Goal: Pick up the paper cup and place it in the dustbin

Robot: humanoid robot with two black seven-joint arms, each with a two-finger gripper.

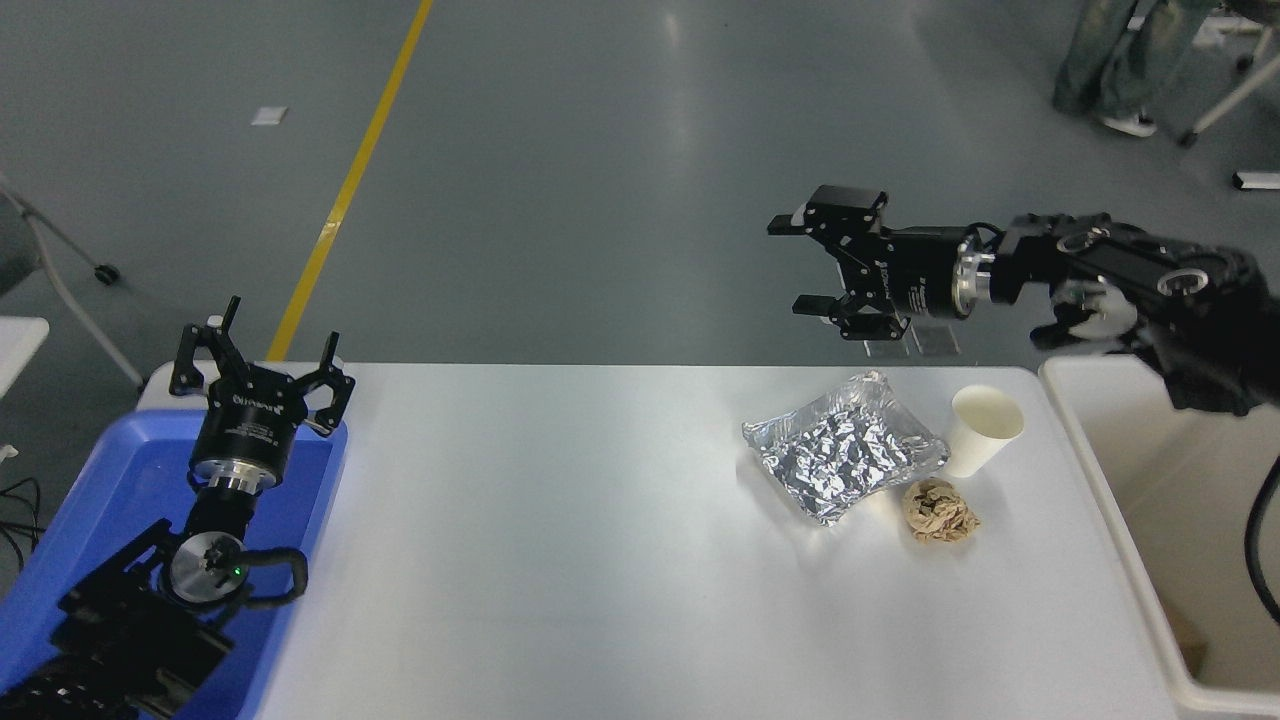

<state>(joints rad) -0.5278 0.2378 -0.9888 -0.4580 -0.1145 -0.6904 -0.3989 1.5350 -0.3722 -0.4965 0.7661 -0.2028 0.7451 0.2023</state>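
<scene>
Nothing done yet: cup (984, 428) stands right of centre on the desk (560, 560); right hand (815, 265), apparently open and empty, hovers above; bin (1110, 520) waits at right.

You see a plain cream-white paper cup (984, 429), a cream-white dustbin (1112, 520), crinkled silver foil (842, 447), a tan paper ball (939, 510), a blue tray (120, 478), a white bench (560, 560) and a yellow floor line (350, 180).
</scene>
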